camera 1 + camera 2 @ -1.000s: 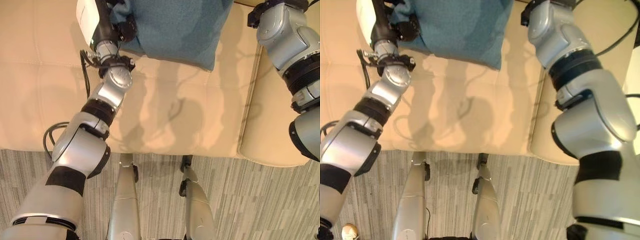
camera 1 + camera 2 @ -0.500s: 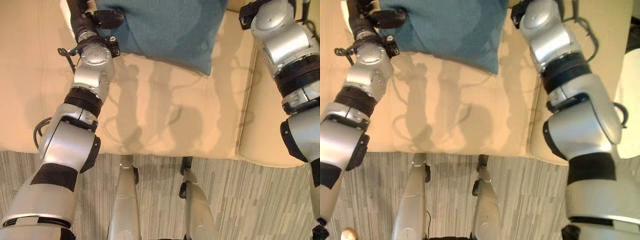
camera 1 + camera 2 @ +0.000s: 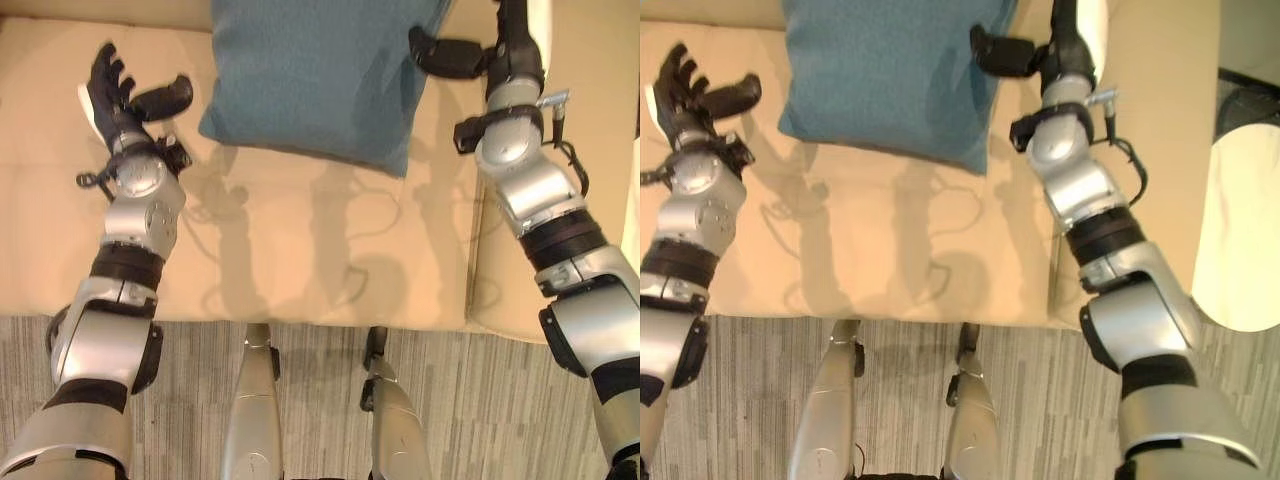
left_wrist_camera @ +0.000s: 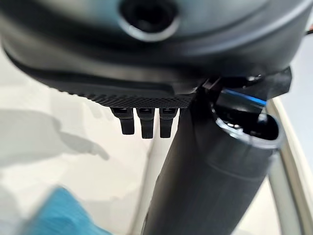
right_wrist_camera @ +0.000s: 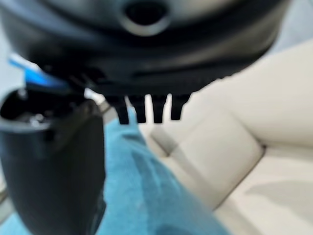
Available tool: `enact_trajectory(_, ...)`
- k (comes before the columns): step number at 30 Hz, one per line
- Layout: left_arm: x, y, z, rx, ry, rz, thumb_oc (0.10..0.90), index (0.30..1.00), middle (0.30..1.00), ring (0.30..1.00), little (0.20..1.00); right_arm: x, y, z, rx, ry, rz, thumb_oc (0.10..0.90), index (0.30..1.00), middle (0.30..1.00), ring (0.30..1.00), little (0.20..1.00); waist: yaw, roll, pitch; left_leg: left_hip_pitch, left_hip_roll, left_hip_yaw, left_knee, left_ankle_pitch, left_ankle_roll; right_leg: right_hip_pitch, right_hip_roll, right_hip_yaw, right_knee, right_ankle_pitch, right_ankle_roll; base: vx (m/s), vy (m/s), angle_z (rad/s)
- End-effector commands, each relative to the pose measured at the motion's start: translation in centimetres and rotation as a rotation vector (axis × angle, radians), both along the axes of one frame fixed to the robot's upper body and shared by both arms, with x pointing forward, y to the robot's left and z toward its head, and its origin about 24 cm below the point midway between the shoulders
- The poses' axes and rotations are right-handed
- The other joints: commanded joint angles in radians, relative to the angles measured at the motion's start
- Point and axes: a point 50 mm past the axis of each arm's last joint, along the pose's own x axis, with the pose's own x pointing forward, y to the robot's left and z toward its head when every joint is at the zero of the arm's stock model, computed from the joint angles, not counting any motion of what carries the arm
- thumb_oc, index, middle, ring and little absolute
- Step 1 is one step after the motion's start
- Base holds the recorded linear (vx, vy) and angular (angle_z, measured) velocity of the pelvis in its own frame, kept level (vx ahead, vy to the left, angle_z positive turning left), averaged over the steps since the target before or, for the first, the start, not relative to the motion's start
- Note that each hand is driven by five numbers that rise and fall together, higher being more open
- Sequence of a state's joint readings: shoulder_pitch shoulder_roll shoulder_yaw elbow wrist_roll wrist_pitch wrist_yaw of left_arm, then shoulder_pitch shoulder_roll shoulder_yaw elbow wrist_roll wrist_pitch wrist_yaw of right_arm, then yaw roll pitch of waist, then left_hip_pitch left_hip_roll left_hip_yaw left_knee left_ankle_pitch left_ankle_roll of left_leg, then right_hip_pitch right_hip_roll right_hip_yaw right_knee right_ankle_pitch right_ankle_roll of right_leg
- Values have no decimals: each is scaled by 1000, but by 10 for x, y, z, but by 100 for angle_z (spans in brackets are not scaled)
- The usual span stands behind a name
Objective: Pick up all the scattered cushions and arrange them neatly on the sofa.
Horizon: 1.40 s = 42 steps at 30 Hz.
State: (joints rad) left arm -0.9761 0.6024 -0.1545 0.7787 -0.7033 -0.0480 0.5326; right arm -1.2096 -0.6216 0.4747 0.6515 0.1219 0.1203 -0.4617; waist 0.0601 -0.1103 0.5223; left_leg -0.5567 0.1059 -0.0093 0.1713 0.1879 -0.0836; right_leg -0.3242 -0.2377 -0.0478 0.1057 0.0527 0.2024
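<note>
A teal cushion [image 3: 310,70] lies on the beige sofa seat [image 3: 300,240], its far part cut off by the view's edge. My left hand [image 3: 110,90] is open, fingers spread and thumb out, a short way left of the cushion and apart from it. On the other side my right hand [image 3: 505,45] is open too. Its dark thumb reaches the cushion's right edge, and I cannot tell whether it touches. In the right wrist view the straight fingers [image 5: 146,110] point over the teal cushion [image 5: 146,196]. A corner of the cushion [image 4: 54,215] shows in the left wrist view.
The sofa's right armrest [image 3: 600,110] rises beside my right arm. Grey striped carpet [image 3: 480,400] runs along the seat's front edge. A pale rounded object [image 3: 1240,240] stands on the floor right of the sofa.
My left hand has come off the cushion's left corner and moved left, fingers spread. My right hand has come into view at the cushion's right edge. The whole view has shifted.
</note>
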Motion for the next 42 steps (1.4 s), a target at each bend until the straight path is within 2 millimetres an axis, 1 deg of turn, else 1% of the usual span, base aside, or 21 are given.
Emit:
enact_trajectory(1,-20,12,-23,29,-73,25,800,900,900,900,900,-22,-46,3,-36,-105,-101,800,900,900,900,900,6,28,-126,1,-1,-38,74,-214,-42,-8,7,14,117,-152,-25,0,0,0)
enact_trajectory(2,-20,12,-25,30,-68,24,800,900,900,900,900,-22,-47,1,-35,-101,-102,800,900,900,900,900,7,28,-132,0,0,-38,69,-205,-41,-9,7,14,112,-145,-24,71,13,0)
enact_trajectory(3,-38,21,-53,14,-52,44,800,900,900,900,900,-33,-66,-26,-79,-62,-140,800,900,900,900,900,-1,20,-145,26,2,-37,77,-225,-38,18,10,10,109,-148,-24,0,0,0)
enact_trajectory(5,-48,23,-64,-4,-62,40,800,900,900,900,900,-42,-79,-42,-100,-40,-172,800,900,900,900,900,-3,15,-163,36,2,-38,75,-223,-34,31,10,5,99,-139,-23,72,20,2)
enact_trajectory(6,-75,33,-88,115,-9,51,800,900,900,900,900,-67,-100,-74,-114,-33,-212,800,900,900,900,900,-14,4,-186,68,4,-44,87,-253,-28,66,7,-1,92,-145,-21,89,27,2)
enact_trajectory(7,-75,32,-90,120,-3,47,800,900,900,900,900,-69,-102,-77,-112,-28,-216,800,900,900,900,900,-10,2,-193,67,2,-44,82,-245,-27,65,6,-2,86,-138,-20,139,42,0)
enact_trajectory(8,-101,40,-121,228,121,38,800,900,900,900,900,-93,-125,-108,-125,25,-274,800,900,900,900,900,-23,-4,-218,105,3,-41,88,-273,-18,99,6,-7,82,-145,-16,86,41,-3)
enact_trajectory(11,-123,48,-145,240,203,29,800,900,900,900,900,-114,-144,-139,-82,102,-335,800,900,900,900,900,-32,-4,-248,146,-1,-36,78,-284,-14,126,3,-8,63,-117,-4,42,43,-1)
enact_trajectory(13,-153,57,-180,200,317,50,800,900,900,900,900,-140,-165,-188,38,236,-426,800,900,900,900,900,-36,10,-263,207,14,-17,47,-272,-11,142,2,-21,63,-70,5,-91,96,-11)
enact_trajectory(15,-171,58,-209,105,406,56,800,900,900,900,900,-156,-173,-220,130,324,-482,800,900,900,900,900,-29,25,-269,254,36,-1,22,-266,-7,168,25,-28,124,-106,-4,-133,58,-27)
enact_trajectory(16,-171,58,-209,104,405,55,800,900,900,900,900,-156,-173,-220,130,324,-483,800,900,900,900,900,-28,25,-269,254,36,0,17,-259,-7,166,25,-27,123,-101,-4,-137,48,-26)
enact_trajectory(17,-189,58,-236,26,504,62,800,900,900,900,900,-173,-180,-247,216,408,-528,800,900,900,900,900,-29,36,-290,286,44,8,-9,-244,0,207,67,-9,187,-167,-20,-140,41,-21)
enact_trajectory(19,-197,59,-246,1,543,70,800,900,900,900,900,-184,-185,-260,250,450,-562,800,900,900,900,900,-25,42,-302,293,44,9,-29,-222,2,222,94,14,219,-187,-28,-186,-11,-17)
enact_trajectory(20,-214,55,-268,-67,619,84,800,900,900,900,900,-205,-187,-282,348,500,-608,800,900,900,900,900,-29,37,-320,285,22,3,-28,-206,2,295,144,68,248,-243,-48,-319,-124,-13)
enact_trajectory(23,-229,45,-286,-128,675,99,800,900,900,900,900,-216,-183,-299,416,543,-613,800,900,900,900,900,-18,49,-331,246,20,-1,-19,-173,-8,384,186,116,189,-317,-102,-389,-186,19)
enact_trajectory(26,-240,34,-303,-227,715,128,800,900,900,900,900,-208,-168,-303,427,551,-543,800,900,900,900,900,-14,86,-311,218,71,-16,-30,-101,-41,378,217,117,166,-381,-143,-415,-247,-28)
enact_trajectory(30,-241,21,-309,-251,738,91,800,900,900,900,900,-205,-163,-307,421,584,-508,800,900,900,900,900,-35,117,-293,220,114,-16,-133,-100,-43,350,248,118,175,-390,-163,-423,-264,-1)
enact_trajectory(33,-233,11,-306,-271,696,64,800,900,900,900,900,-210,-163,-316,387,654,-516,800,900,900,900,900,-48,114,-256,228,109,-15,-135,-129,-43,338,232,101,172,-359,-170,-550,-189,18)
enact_trajectory(34,-235,7,-307,-284,693,56,800,900,900,900,900,-219,-160,-326,350,727,-509,800,900,900,900,900,-65,101,-254,252,89,-4,-53,-165,-37,322,203,82,142,-315,-164,-442,-115,38)
enact_trajectory(39,-247,-2,-316,-298,744,20,800,900,900,900,900,-230,-156,-341,349,819,-499,800,900,900,900,900,-115,107,-305,399,45,9,98,-270,-39,254,154,56,33,-207,-139,-390,-60,39)
enact_trajectory(42,-249,-4,-320,-294,771,-3,800,900,900,900,900,-233,-153,-345,297,872,-466,800,900,900,900,900,-150,122,-335,502,47,36,110,-290,-37,205,135,37,22,-166,-128,-234,57,30)
